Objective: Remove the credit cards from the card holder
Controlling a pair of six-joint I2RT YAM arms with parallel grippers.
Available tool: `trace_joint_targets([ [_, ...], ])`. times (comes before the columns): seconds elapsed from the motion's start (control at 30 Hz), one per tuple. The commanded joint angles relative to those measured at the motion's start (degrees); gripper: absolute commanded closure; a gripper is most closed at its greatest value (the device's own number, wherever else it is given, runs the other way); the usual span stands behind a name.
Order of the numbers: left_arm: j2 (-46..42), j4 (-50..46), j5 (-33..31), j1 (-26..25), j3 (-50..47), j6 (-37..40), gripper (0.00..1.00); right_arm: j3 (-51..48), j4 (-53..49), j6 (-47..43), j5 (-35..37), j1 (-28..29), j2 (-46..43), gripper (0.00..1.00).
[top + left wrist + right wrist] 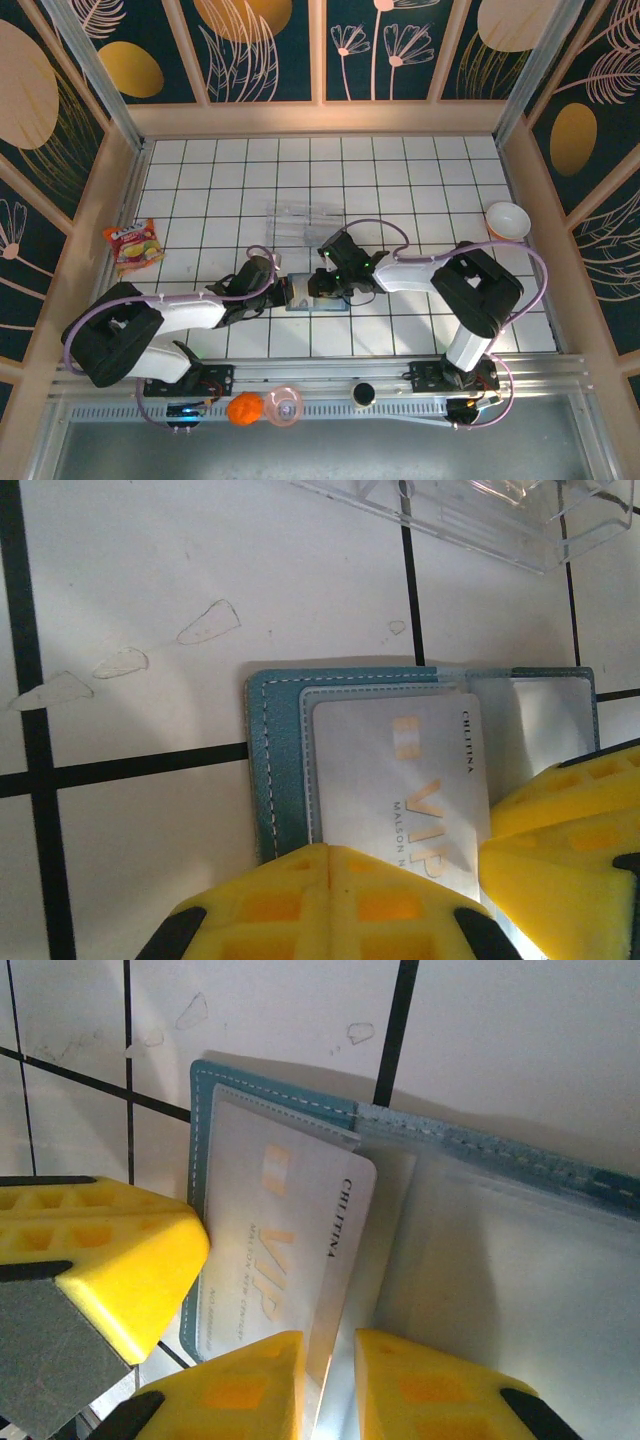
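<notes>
Card holder (272, 780): teal, matt, looks like leather, possibly synthetic; pale stitching. Inner sleeve (520, 1290): clear glossy film. Credit card (400, 770): smooth plastic, gold foil lettering. Left tool (330, 880): matt yellow plastic. Table (200, 560): smooth white tile. Tray (480, 515), 12 o'clock: clear plastic.

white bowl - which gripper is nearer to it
Right. The right gripper is at the card holder, left of the white bowl; the left gripper is on the holder's other side, further left.

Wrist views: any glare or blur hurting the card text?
Left wrist: credit card sharp, print legible; clear tray glints. Right wrist: print readable, card holder sleeve washed out by glare. Top external: evenly lit, card holder too small for detail.
</notes>
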Motion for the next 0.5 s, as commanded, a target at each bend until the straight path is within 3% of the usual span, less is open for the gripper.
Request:
trace_joint_targets([
  [0.0,1.18,-0.65,1.21,-0.26,-0.88,0.43,1.0,-0.58,1.53,1.24,-1.22,-0.69,1.34,0.84],
  [0.17,1.2,-0.54,1.17,-0.22,-1.03,0.36,1.0,-1.6,2.54,1.66,-1.29,-0.78,0.43,1.0],
  [0.47,1.0,-0.91,0.58,-0.26,-0.78,0.74,1.0,-3.92,-1.38,2.57,4.12,-0.79,-5.86,1.0],
])
